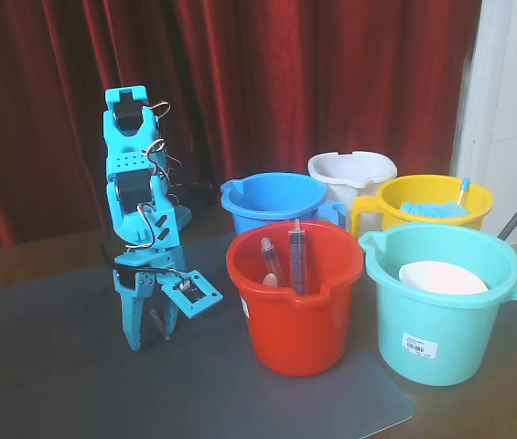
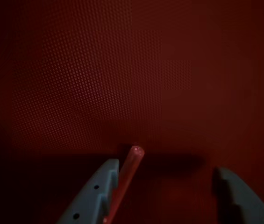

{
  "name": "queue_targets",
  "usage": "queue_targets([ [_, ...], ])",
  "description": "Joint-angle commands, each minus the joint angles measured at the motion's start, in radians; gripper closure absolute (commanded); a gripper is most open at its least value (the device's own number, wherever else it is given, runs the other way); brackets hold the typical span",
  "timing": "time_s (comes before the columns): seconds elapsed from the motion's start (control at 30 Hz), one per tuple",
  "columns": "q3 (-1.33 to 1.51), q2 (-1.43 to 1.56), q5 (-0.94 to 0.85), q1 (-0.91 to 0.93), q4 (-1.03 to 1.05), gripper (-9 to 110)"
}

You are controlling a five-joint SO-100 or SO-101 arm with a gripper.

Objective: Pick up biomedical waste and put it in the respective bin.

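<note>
In the fixed view the blue arm stands on the left part of a grey mat, folded down so that its gripper points at the mat and reaches it or almost reaches it. The wrist view shows the two fingers apart, with a wide gap between them. A thin clear tube lies against the inner side of the finger that is on the left in this view; the other finger does not touch it, so the tube is not clamped. In the fixed view I can make out this tube as a dark rod between the fingers. To the right of the arm there are five buckets. The red bucket is the nearest one to the arm, and two syringes stand upright inside it. The teal bucket is just beside it on the right and holds something white. Behind them stand a blue bucket, a white bucket and a yellow bucket, which holds a blue glove. A dark red curtain hangs behind everything
</note>
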Motion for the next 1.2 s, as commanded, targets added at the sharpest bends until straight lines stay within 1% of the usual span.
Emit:
queue_targets([
  [0.0,-0.014,-0.017,0.035,-0.009,-0.008,81],
  [0.07,-0.006,-0.018,0.061,-0.009,-0.008,86],
  [0.17,-0.002,-0.009,0.055,-0.003,-0.008,102],
  [0.43,0.087,-0.006,0.074,0.0,-0.009,102],
  [0.63,0.015,0.032,0.207,0.003,-0.008,102],
  [0.73,-0.018,0.095,0.23,0.003,0.023,102],
  [0.77,-0.061,0.138,0.25,0.003,0.069,102],
  [0.8,-0.161,0.189,0.284,0.003,0.21,102],
  [0.93,-0.407,0.252,0.342,0.002,0.523,102],
  [1.17,-0.716,0.331,0.37,-0.023,0.854,102],
])
